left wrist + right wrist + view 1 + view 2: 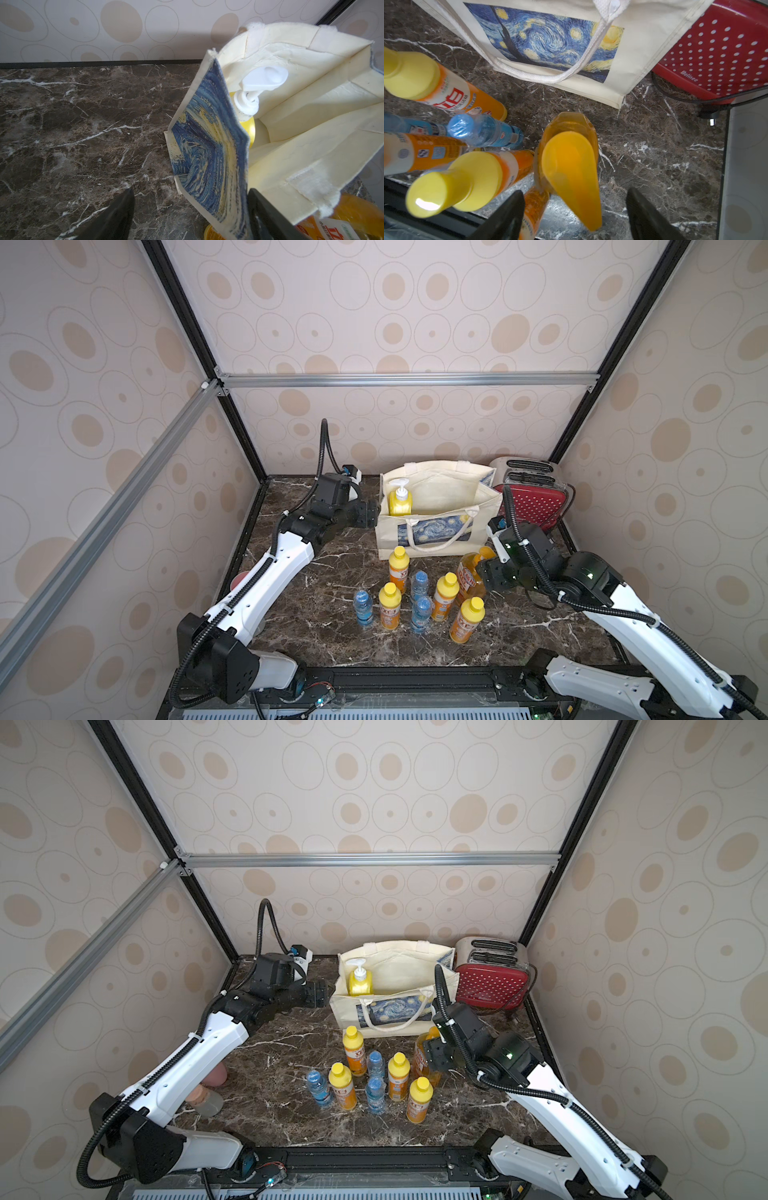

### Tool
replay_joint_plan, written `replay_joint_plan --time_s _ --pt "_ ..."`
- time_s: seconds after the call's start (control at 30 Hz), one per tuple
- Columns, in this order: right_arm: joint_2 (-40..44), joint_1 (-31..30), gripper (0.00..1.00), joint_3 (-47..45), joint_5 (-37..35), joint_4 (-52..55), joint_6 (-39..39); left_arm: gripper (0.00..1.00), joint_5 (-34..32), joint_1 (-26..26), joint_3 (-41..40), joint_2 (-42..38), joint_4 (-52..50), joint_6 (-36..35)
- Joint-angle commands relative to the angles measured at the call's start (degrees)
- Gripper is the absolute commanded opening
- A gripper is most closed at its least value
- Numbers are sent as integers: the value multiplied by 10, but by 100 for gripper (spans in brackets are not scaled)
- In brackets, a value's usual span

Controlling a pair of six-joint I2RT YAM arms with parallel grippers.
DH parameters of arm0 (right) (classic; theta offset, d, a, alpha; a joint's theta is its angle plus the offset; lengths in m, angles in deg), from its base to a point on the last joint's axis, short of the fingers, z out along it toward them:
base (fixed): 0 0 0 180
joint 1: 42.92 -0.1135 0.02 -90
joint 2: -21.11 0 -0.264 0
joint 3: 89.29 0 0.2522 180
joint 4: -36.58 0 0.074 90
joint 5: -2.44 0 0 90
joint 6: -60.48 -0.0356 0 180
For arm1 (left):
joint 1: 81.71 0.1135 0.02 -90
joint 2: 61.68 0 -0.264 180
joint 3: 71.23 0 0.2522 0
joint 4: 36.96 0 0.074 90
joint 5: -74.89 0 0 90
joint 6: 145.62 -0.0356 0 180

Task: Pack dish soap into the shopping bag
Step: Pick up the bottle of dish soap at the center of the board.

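The shopping bag (473,533) stands open at the back of the table, blue swirl print on its front (550,41). A big yellow dish soap bottle with a white pump (400,499) stands inside at its left end (264,79). My left gripper (372,514) is open, its fingers either side of the bag's left side panel (209,145). Several small orange yellow-capped bottles (390,605) stand in front of the bag. My right gripper (484,572) is open around the amber bottle (469,576); the orange pump head (571,166) lies between the fingers, untouched.
Three small blue-capped water bottles (420,614) stand among the orange ones. A red white-dotted toaster (536,497) sits right of the bag, its cord (685,99) trailing on the marble. Cups (208,1094) rest by the left arm near the left wall.
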Motion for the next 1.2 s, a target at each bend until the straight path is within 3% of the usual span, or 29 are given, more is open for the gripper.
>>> replay_joint_plan --time_s 0.0,0.27,0.53,0.67,0.93,1.17 --pt "10 -3 71 -24 -24 -51 -29 84 18 -3 4 -9 18 11" --pt "-16 2 63 -63 -33 -107 -40 85 60 -3 37 5 3 10" --pt "-20 46 52 -104 13 -161 -40 85 58 -3 39 -6 -10 3" --pt "-29 48 43 -108 19 -167 -36 85 57 -3 40 -7 -13 0" --pt "-23 47 13 -91 8 -139 -19 84 59 -3 41 -2 -11 -1" --pt "-15 48 1 10 -15 -76 23 84 58 -3 40 -1 -9 -1"
